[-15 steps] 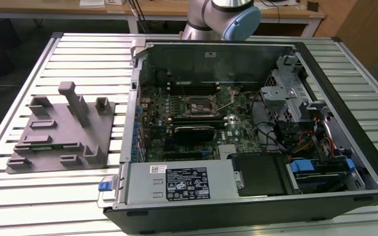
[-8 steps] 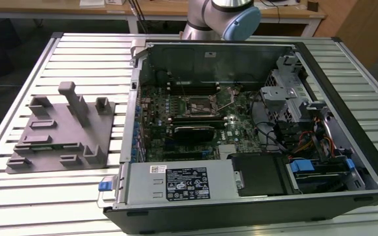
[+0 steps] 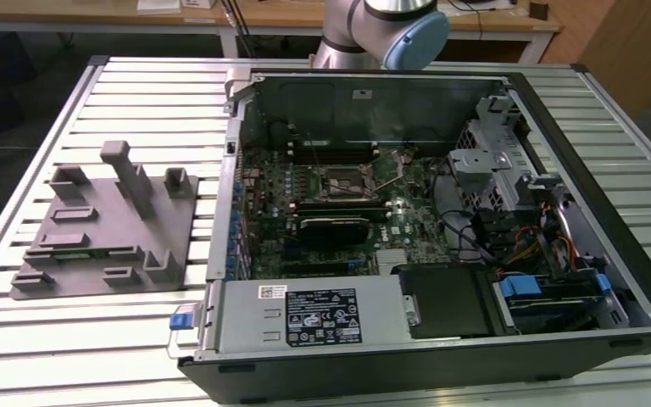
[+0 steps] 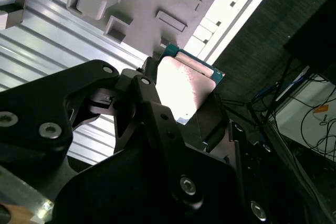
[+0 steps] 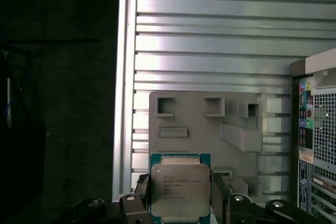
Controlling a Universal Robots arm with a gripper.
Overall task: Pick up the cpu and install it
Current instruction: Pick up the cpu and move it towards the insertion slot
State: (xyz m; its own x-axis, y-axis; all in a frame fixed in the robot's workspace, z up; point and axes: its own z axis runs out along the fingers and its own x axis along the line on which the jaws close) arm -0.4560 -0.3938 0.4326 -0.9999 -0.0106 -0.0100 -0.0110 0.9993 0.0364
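First wrist view: the cpu [image 5: 180,184], a flat square chip with a green rim whose silvery-grey lid carries several lines of small dark print, is clamped at two opposite edges by the gripper [image 5: 180,199] and held aloft, with the grey tray [image 5: 205,124] and slatted table [image 5: 210,35] beyond it.

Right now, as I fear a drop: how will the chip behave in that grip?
The chip looks like a stiff flat plate, so probably no flex. Its metal top shines, so likely slippery. The gripper pinches just its thin edges, so it may twist loose.
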